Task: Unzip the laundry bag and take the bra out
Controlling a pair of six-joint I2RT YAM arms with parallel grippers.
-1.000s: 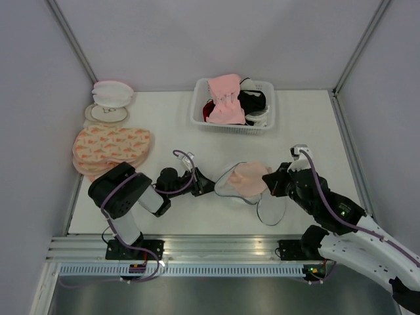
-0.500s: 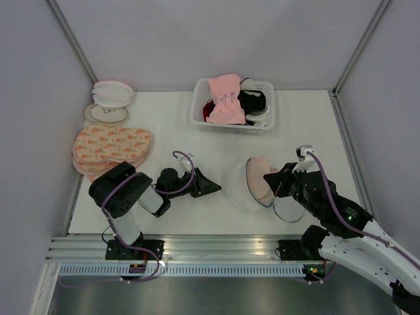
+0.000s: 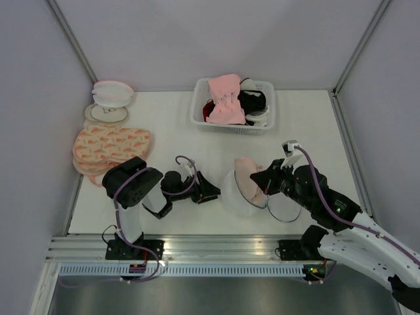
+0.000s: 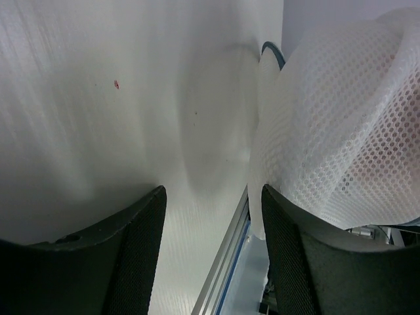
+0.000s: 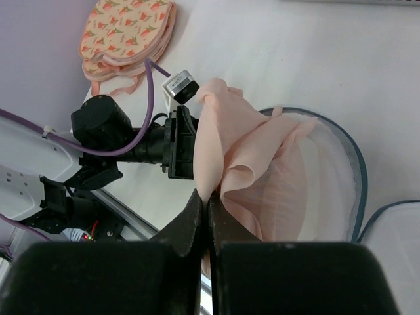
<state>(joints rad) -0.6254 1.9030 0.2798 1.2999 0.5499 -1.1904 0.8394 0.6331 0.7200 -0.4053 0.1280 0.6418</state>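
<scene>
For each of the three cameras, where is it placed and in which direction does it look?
Top external: above and behind the bases, looking down on the table; both arms show, with the left gripper and right gripper.
Left wrist: low over the table, looking past its own open fingers at the laundry bag.
Right wrist: looking down past its shut fingers onto the bra; the left arm shows too.
Shared: all three see the laundry bag.
</scene>
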